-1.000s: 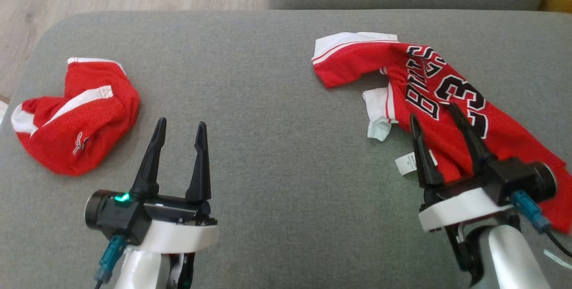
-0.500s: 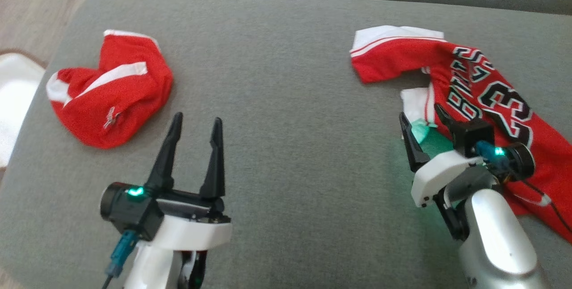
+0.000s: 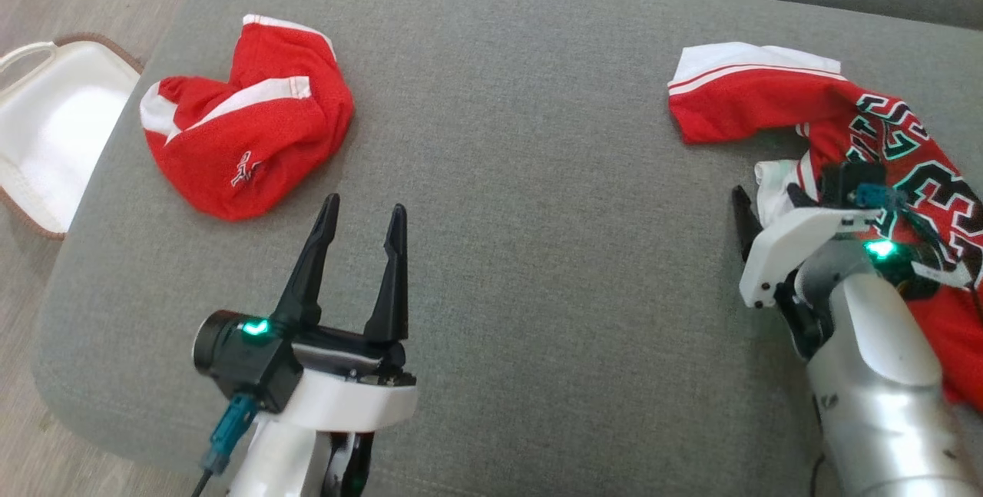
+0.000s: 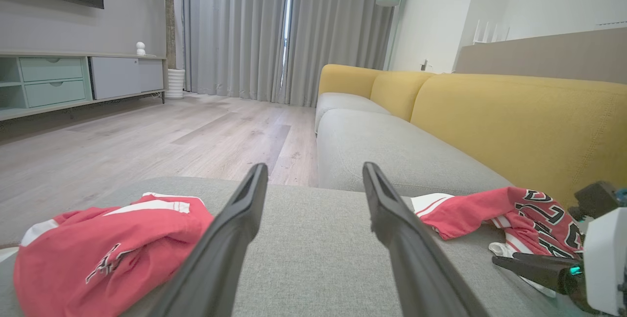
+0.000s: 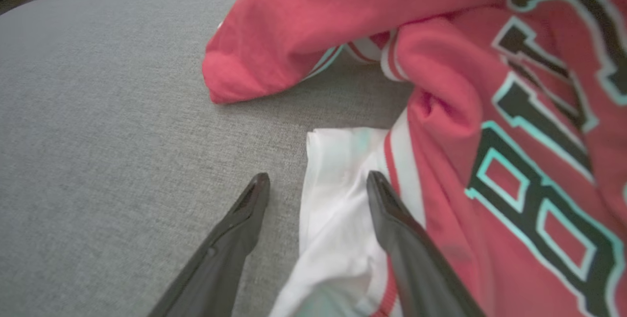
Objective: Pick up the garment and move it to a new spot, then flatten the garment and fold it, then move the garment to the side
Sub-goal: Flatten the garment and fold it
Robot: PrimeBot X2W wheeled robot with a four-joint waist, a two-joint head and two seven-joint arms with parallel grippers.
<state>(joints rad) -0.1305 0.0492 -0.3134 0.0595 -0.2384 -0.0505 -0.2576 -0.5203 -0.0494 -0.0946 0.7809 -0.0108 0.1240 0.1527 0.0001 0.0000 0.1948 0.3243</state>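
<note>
The garment, a red jersey [image 3: 760,94] with white trim and black lettering, lies crumpled at the right of the grey cushion [image 3: 522,174]. My right gripper [image 3: 768,209] tips down over its near edge. In the right wrist view the gripper [image 5: 317,180] is open, one finger on bare cushion and the other over the jersey's white sleeve [image 5: 338,199]. Nothing is pinched. A second red garment [image 3: 246,144] with white stripes sits bunched at the left. My left gripper [image 3: 365,207] hovers open just right of and nearer than it, empty, as the left wrist view [image 4: 314,167] also shows.
A white bag [image 3: 46,120] rests on the wood floor off the cushion's left edge. Beyond the cushion stands a sofa with grey seats [image 4: 392,145] and a yellow back [image 4: 514,111]. The right gripper's finger [image 4: 534,264] also shows in the left wrist view.
The head camera has shifted, so the whole scene sits further right in the picture. My right gripper has tipped downward onto the jersey's white sleeve edge. The left gripper has kept its pose.
</note>
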